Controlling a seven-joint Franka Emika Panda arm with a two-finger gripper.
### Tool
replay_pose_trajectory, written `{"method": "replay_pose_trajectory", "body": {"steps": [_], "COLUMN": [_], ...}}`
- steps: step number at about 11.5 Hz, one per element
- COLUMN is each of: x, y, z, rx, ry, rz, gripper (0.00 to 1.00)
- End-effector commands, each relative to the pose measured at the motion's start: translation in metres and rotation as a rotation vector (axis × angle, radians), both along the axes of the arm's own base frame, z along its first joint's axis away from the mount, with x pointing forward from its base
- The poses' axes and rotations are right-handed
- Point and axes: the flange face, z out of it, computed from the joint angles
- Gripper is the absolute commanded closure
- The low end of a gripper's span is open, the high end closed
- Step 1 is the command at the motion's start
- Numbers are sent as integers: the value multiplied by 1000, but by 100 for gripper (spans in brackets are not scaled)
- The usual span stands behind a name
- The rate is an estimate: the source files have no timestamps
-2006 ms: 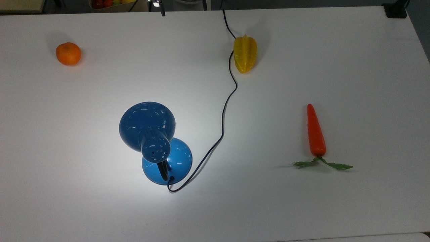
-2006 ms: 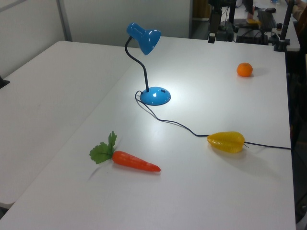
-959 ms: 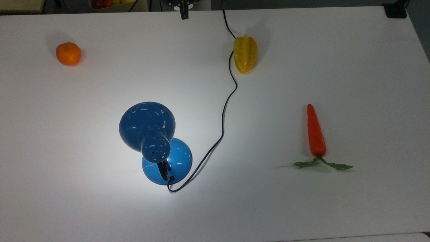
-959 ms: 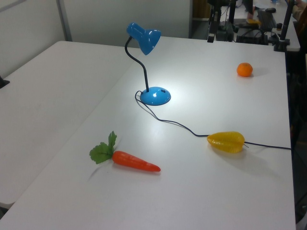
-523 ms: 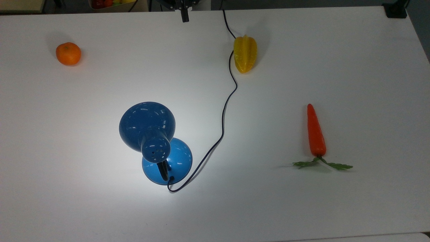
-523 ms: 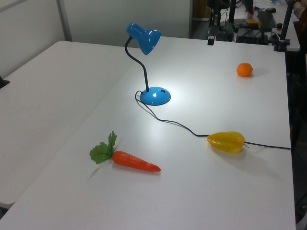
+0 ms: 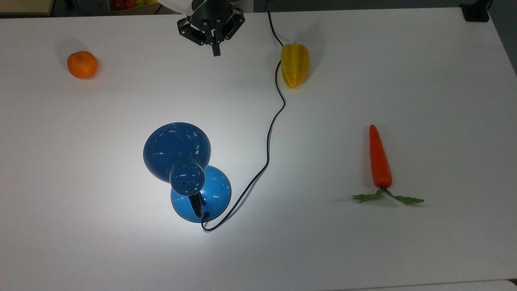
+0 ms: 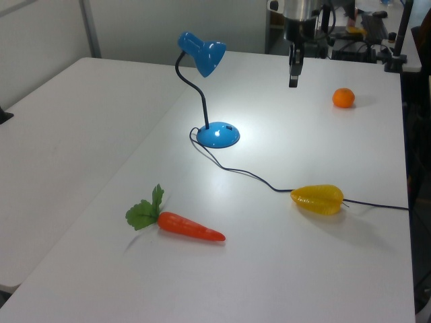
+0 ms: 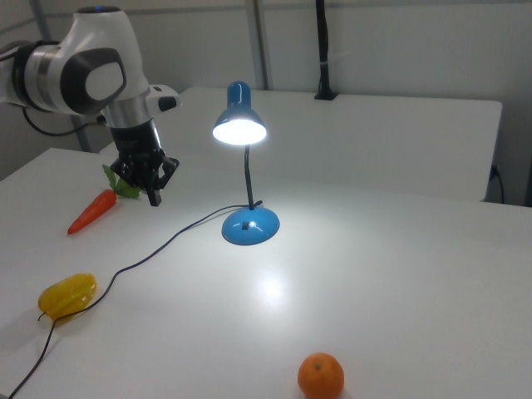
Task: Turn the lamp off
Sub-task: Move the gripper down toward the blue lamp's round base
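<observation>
You saw tool [image 7: 216,51] come further in over desk [image 7: 404,60] from far edge since half second back, fingers together, holding nothing. Lamp [image 7: 185,169] stood mid-desk, lit, bright pool beneath shade. Tool was well apart from it. Approach looked under way; switch untouched. Orange [image 7: 82,64] sat aside.

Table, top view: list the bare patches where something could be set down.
Free: the table to the top view's right of the starfruit and above the carrot; also between the orange and lamp. Crowded: where the cord runs.
</observation>
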Motion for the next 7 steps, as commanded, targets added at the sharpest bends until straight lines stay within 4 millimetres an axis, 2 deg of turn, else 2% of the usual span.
{"method": "replay_pose_trajectory", "body": {"steps": [1, 5, 7], "x": [-2, 12, 15], "y": [-12, -20, -28], "z": [-37, -91, -111], "rx": [-32, -60, -63], "ry": [-39, -37, -89], "rz": [15, 10, -2], "gripper": [100, 100, 100]}}
